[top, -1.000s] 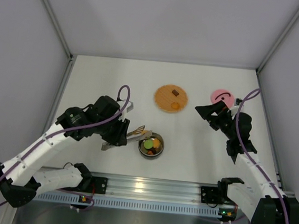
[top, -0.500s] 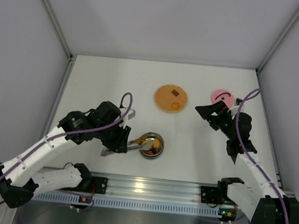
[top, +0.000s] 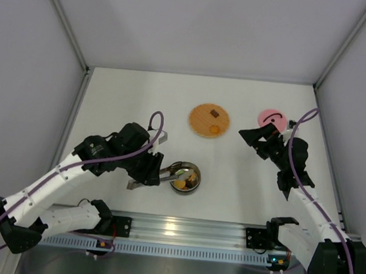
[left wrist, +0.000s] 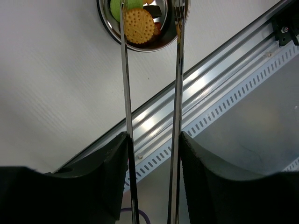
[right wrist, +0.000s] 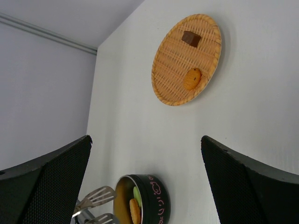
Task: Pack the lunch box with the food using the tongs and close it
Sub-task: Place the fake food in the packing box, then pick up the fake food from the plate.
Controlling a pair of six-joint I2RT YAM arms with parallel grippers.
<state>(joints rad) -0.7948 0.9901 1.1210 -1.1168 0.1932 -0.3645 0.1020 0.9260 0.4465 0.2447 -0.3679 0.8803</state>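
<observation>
The lunch box [top: 186, 178] is a small steel bowl near the table's front edge; its outer wall is black with pink writing [right wrist: 159, 200]. Food lies inside it: a round yellow biscuit [left wrist: 138, 25] and a green round [left wrist: 119, 5]. My left gripper [top: 149, 167] [left wrist: 152, 140] holds the tongs [left wrist: 126, 93], whose arms stand apart with the tips [right wrist: 96, 195] at the bowl's left rim, holding nothing. The pink lid [top: 270, 117] lies at the back right. My right gripper [top: 255, 132] [right wrist: 145, 140] hovers open just in front of it.
An orange-brown woven plate [top: 200, 122] [right wrist: 177, 70] sits behind the bowl with a brown piece [right wrist: 190, 38] and an orange piece [right wrist: 192, 79] on it. The aluminium rail [left wrist: 219, 70] runs along the near table edge, close to the bowl.
The left arm kept the tongs at the bowl, and their arms have spread apart. The biscuit now lies in the bowl. The right arm has not moved.
</observation>
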